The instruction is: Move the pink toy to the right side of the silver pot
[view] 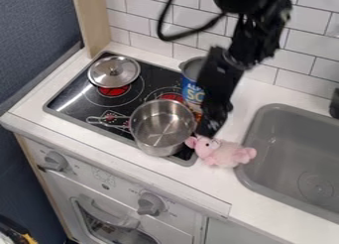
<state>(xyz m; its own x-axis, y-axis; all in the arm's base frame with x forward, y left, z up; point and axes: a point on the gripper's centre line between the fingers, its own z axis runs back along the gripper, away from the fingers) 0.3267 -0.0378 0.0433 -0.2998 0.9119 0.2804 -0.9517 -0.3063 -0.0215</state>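
Observation:
The black gripper [209, 129] hangs down between the silver pot and the sink, at the upper edge of the pink toy's head. Whether it touches the toy cannot be told. The pink toy [225, 154], a plush pig, lies on the white counter to the right of the pot, its head toward the pot and its rear by the sink rim. On the black stove stands the open, empty silver pot [157, 129], with its handle pointing left.
A metal lid [114, 72] rests on the back left burner. Behind the pot, a blue can [192, 87] stands partly hidden by the arm. The grey sink [291, 163] is to the right, and a tiled wall [149, 17] rises behind.

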